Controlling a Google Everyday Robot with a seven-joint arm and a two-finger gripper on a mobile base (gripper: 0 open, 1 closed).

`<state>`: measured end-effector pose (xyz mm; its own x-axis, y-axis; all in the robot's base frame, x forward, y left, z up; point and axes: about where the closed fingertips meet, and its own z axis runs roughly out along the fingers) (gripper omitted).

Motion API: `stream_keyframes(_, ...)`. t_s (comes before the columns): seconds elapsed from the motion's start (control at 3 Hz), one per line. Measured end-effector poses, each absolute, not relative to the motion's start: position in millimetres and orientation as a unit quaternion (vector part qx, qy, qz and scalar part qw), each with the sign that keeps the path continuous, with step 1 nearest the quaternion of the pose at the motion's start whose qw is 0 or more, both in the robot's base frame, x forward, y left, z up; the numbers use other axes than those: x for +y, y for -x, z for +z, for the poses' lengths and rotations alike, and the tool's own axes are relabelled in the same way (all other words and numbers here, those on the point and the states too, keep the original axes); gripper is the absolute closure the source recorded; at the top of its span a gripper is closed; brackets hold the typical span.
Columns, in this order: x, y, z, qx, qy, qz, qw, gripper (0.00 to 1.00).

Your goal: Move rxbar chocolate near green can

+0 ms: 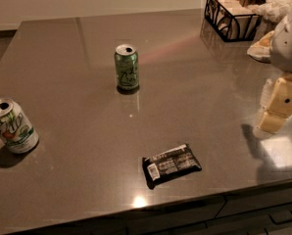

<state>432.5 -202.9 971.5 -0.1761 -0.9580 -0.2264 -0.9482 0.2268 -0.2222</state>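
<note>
Frontward, rxbar chocolate (171, 164) lies near the table (209, 82) edge; gripper (274, 110) at right, open.

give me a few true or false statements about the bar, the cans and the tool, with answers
1. The rxbar lies flat near the table's front edge. True.
2. The green can lies on its side. False: it stands upright.
3. The tool is on the rxbar. False: it hangs at the right edge, apart from the bar.
4. A white can stands at the left, apart from the green can. True.
5. The rxbar touches the green can. False: bare table lies between them.
</note>
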Motion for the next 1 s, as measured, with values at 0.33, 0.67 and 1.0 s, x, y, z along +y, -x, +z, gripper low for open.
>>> stream_keyframes(0.33, -172, -417, 958, 0.736, 0.657, 0.011, 0.162, 0.0)
stream_keyframes(0.67, -141, -401, 937, 0.706, 0.69, 0.029, 0.154, 0.0)
stream_keyframes(1.0, -111, -385, 915, 0.678, 0.719, 0.039, 0.146, 0.0)
